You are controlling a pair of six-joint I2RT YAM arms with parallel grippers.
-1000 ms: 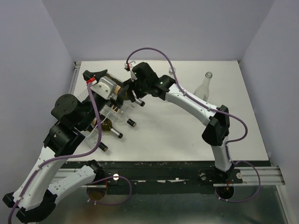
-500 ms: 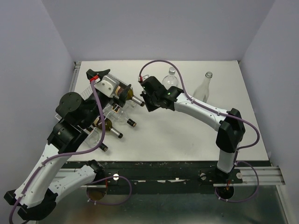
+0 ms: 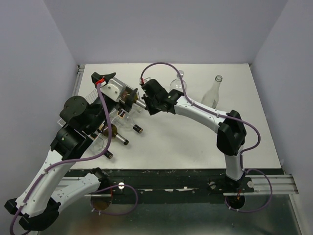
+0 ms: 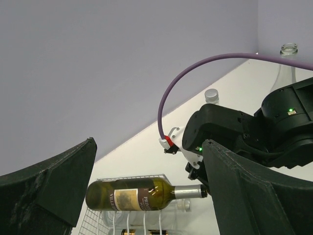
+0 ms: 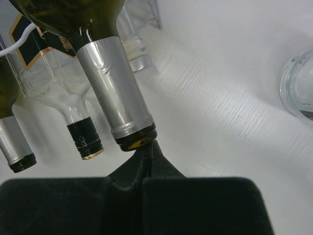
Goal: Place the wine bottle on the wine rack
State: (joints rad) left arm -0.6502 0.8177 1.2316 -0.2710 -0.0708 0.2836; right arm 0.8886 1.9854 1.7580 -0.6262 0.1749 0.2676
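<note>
The wine bottle (image 4: 132, 195) is dark green with a tan label and a silver foil neck (image 5: 115, 93). It lies on its side over the white wire wine rack (image 4: 95, 220), above other bottles. My left gripper (image 4: 147, 142) is open wide, and the bottle shows beyond its fingertips, apart from them. My right gripper (image 5: 146, 147) is shut and holds nothing; its tip touches the rim of the bottle's mouth. In the top view the right gripper (image 3: 145, 104) meets the bottle's neck (image 3: 139, 103) just right of the left gripper (image 3: 128, 94), with the rack (image 3: 85, 99) mostly hidden under the left arm.
Several other bottles lie in the rack, necks pointing to the front right (image 3: 122, 141); a clear one with a black cap (image 5: 85, 137) sits beside the foil neck. Two clear bottles stand upright at the back right (image 3: 178, 82) (image 3: 213, 91).
My right gripper shut and drew back from the bottle to the right, then returned so its shut tip now meets the bottle's mouth. The left gripper stayed open and shifted slightly.
</note>
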